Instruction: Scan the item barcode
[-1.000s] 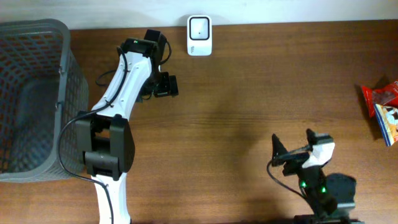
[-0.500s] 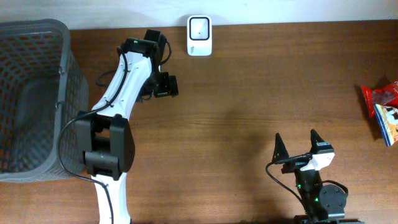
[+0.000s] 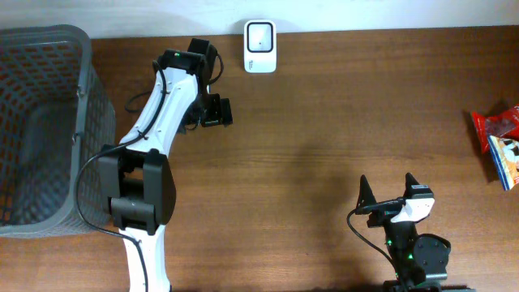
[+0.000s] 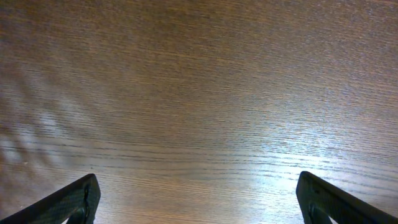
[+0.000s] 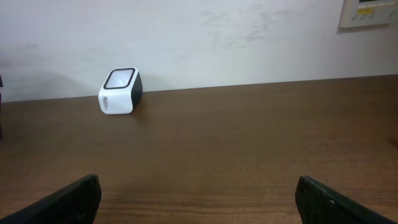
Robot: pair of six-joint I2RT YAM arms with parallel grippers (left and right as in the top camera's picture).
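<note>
It looked like a mock shop checkout: a white barcode scanner [image 3: 260, 35], a grey mesh shopping basket [image 3: 95, 113] and a snack packet [image 3: 502, 146] shared a wooden table [image 3: 340, 113] against a bare, scuffed white wall [image 5: 236, 37].

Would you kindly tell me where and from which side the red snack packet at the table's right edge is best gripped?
Probably by its edge nearest the middle of the table. The snack packet lies flat and runs out of the overhead view, so only that edge is clearly exposed. The open right tool would likely do best coming down from above on that side, pinching across the thin edge.
</note>
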